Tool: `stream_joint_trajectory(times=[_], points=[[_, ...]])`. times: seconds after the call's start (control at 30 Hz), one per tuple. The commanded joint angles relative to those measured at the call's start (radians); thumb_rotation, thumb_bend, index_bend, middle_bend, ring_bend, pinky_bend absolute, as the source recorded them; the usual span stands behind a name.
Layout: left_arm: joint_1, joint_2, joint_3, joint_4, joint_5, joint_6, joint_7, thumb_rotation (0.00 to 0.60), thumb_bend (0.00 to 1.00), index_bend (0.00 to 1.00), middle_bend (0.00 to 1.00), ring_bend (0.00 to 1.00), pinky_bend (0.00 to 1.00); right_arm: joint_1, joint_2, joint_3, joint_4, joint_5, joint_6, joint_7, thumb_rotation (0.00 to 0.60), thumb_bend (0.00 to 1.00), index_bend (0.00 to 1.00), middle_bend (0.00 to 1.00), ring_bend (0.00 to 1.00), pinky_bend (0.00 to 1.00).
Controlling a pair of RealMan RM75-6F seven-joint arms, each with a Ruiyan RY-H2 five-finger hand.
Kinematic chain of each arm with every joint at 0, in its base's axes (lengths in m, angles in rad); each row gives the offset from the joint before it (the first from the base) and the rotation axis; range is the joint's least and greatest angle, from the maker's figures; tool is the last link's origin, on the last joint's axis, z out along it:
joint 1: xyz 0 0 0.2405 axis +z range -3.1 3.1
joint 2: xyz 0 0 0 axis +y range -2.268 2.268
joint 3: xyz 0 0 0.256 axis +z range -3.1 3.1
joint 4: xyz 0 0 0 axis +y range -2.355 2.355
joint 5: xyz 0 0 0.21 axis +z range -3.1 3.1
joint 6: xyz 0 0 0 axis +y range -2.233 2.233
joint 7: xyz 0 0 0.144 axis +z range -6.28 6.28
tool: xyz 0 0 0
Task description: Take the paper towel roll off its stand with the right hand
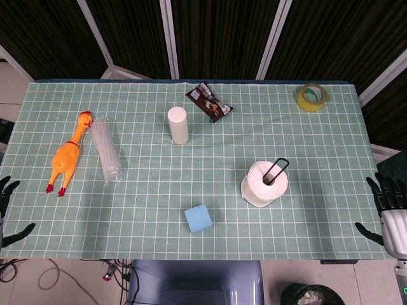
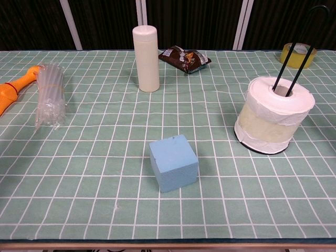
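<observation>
One white paper towel roll [image 1: 264,183] sits on one black wire stand [image 2: 297,50], well to the left of the right hand [image 1: 388,210], which hovers at the table edge, fingers spread, holding nothing.

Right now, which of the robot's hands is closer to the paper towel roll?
Right. The right hand waits at the table's edge just beyond the paper towel roll; the left hand hovers at the opposite edge.
</observation>
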State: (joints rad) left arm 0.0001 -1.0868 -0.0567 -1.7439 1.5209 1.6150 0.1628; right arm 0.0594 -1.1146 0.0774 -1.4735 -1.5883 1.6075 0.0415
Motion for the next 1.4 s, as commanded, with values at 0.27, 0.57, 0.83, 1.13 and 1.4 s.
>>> stream_joint_trajectory(times=[0.27, 0.57, 0.83, 1.13, 1.4], points=[[0.002, 0.0, 0.002, -0.002, 0.007, 0.006, 0.003, 0.6, 0.05, 0.14, 0.04, 0.0, 0.0, 0.001, 0.0, -0.005, 0.001, -0.003, -0.008, 0.0, 0.6, 0.0, 0.01, 0.0, 0.0, 0.0], [0.001, -0.001, 0.005, -0.002, 0.008, 0.001, 0.007, 0.6, 0.05, 0.14, 0.04, 0.0, 0.0, -0.001, 0.008, -0.007, -0.01, 0.001, -0.012, 0.013, 0.6, 0.0, 0.01, 0.0, 0.0, 0.0], [0.006, 0.0, 0.008, -0.004, 0.017, 0.01, 0.006, 0.6, 0.05, 0.14, 0.04, 0.0, 0.0, 0.0, 0.019, -0.016, -0.028, 0.004, -0.032, 0.014, 0.6, 0.0, 0.01, 0.0, 0.0, 0.0], [0.013, 0.005, 0.005, -0.009, 0.016, 0.025, -0.004, 0.6, 0.05, 0.14, 0.04, 0.0, 0.0, 0.04, 0.059, -0.044, -0.169, 0.043, -0.186, 0.267, 0.6, 0.0, 0.01, 0.0, 0.0, 0.0], [0.012, -0.002, 0.008, -0.01, 0.022, 0.021, 0.013, 0.6, 0.05, 0.14, 0.04, 0.0, 0.0, 0.161, 0.043, -0.012, -0.186, 0.102, -0.408, 0.672, 0.6, 0.0, 0.0, 0.0, 0.0, 0.0]])
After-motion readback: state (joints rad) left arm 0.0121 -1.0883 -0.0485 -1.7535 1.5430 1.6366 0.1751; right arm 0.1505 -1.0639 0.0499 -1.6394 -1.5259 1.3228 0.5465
